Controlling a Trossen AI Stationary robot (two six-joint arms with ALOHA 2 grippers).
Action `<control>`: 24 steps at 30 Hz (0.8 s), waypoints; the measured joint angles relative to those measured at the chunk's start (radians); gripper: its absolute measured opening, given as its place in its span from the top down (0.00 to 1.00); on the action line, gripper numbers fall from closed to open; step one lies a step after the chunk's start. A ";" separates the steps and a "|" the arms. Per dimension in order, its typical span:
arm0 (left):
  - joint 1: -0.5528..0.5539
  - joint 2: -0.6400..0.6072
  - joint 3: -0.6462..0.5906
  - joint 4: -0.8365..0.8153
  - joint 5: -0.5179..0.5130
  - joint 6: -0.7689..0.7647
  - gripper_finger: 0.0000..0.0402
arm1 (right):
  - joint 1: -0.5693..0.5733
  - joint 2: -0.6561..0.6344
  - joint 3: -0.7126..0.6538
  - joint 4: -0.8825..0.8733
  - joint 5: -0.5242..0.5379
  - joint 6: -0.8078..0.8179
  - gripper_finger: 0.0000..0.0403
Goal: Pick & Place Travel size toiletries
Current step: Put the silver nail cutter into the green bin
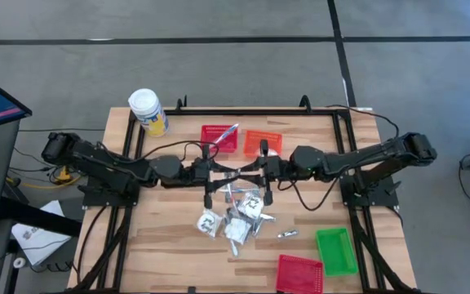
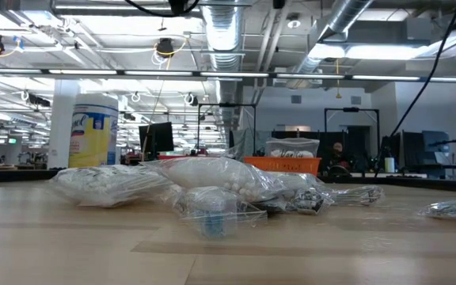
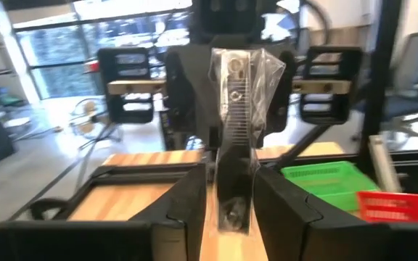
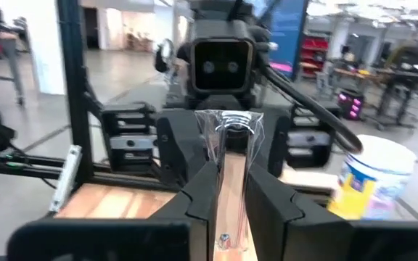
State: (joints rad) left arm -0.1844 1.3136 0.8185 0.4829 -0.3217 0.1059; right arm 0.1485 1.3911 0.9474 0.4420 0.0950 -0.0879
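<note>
A slim clear-wrapped packet [image 1: 237,170] with a dark comb-like strip inside hangs in the air over the table's middle, between my two grippers. My right gripper [image 4: 231,181] is shut on one side of the packet [image 4: 231,130]. My left gripper [image 3: 231,185] faces it from the table's left. Its fingers stand on either side of the packet's [image 3: 234,109] other side, slightly open, and a thin gap shows beside one finger. A pile of travel size toiletries [image 1: 235,216] lies on the wood below. My right gripper pinches the clear wrapper at the packet's right side [image 4: 232,156] between its two fingers. The fingers lie level and come from the table's right, across the packet. The packet stands upright, lifted clear of the pile. My left gripper: whether its fingers touch the packet I cannot tell.
A white-lidded yellow jar [image 1: 148,112] stands at the far left. A red basket [image 1: 219,137] holding a stick and an orange basket [image 1: 262,143] sit at the far side. A green basket [image 1: 335,249] and another red one [image 1: 299,273] sit near right. A loose silver stick [image 1: 288,234] lies by them.
</note>
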 joint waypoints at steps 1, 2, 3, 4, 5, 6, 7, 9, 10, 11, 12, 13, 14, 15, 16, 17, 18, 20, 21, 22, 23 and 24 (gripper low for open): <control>0.000 0.000 0.000 -0.005 -0.021 0.000 0.73 | 0.000 -0.005 0.000 -0.012 0.011 0.000 0.88; 0.000 0.000 0.000 -0.009 -0.038 0.000 0.72 | 0.000 -0.013 0.000 -0.023 0.023 0.000 0.88; 0.000 0.000 0.000 -0.010 -0.049 0.000 0.71 | 0.000 -0.022 0.000 -0.036 0.033 0.001 0.88; 0.000 0.000 0.000 -0.013 -0.054 0.000 0.70 | 0.000 -0.029 0.000 -0.048 0.041 0.002 0.88; 0.000 0.000 0.000 -0.013 -0.056 0.000 0.69 | 0.001 -0.037 0.000 -0.060 0.045 0.002 0.88; 0.000 0.000 0.000 -0.015 -0.057 0.000 0.67 | 0.001 -0.042 0.000 -0.069 0.045 0.004 0.88; 0.000 0.000 0.000 -0.016 -0.059 0.001 0.66 | 0.001 -0.048 0.000 -0.080 0.045 0.008 0.88; 0.001 0.000 0.000 -0.017 -0.065 0.001 0.64 | 0.001 -0.058 0.000 -0.095 0.044 0.010 0.88; 0.001 0.000 0.000 -0.017 -0.068 0.002 0.64 | 0.002 -0.059 0.000 -0.099 0.044 0.010 0.88; 0.001 0.000 0.000 -0.018 -0.073 0.002 0.63 | 0.002 -0.059 0.000 -0.105 0.044 0.011 0.88; 0.001 0.000 0.000 -0.021 -0.074 0.003 0.62 | 0.002 -0.059 0.000 -0.109 0.043 0.010 0.88; 0.001 0.000 0.000 -0.022 -0.074 0.003 0.62 | 0.002 -0.059 0.000 -0.110 0.042 0.011 0.88; 0.001 0.000 0.000 -0.022 -0.074 0.003 0.61 | 0.002 -0.059 0.000 -0.110 0.042 0.011 0.88; 0.001 0.000 0.000 -0.022 -0.074 0.003 0.61 | 0.002 -0.059 0.000 -0.110 0.042 0.014 0.88; 0.001 0.000 0.000 -0.022 -0.074 0.003 0.61 | 0.002 -0.059 0.000 -0.114 0.042 0.021 0.88; 0.001 0.000 0.000 -0.023 -0.074 0.003 0.61 | 0.002 -0.059 0.000 -0.121 0.042 0.029 0.88; 0.001 0.000 0.000 -0.023 -0.074 0.003 0.60 | 0.001 -0.059 0.000 -0.127 0.042 0.035 0.88; 0.001 0.000 0.000 -0.029 -0.074 0.005 0.60 | -0.001 -0.059 0.000 -0.138 0.042 0.037 0.88; 0.001 0.000 0.000 -0.034 -0.074 0.013 0.60 | 0.000 -0.059 0.000 -0.145 0.042 0.038 0.88; 0.001 0.000 0.000 -0.036 -0.074 0.019 0.60 | 0.000 -0.064 0.000 -0.158 0.042 0.043 0.88; 0.001 0.000 0.000 -0.036 -0.074 0.021 0.60 | 0.000 -0.071 0.000 -0.174 0.042 0.049 0.88; 0.001 0.000 0.000 -0.036 -0.074 0.021 0.60 | -0.002 -0.077 0.001 -0.180 0.043 0.058 0.88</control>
State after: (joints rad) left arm -0.1837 1.3136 0.8188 0.4472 -0.3953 0.1268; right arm 0.1465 1.3139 0.9482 0.2616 0.1375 -0.0301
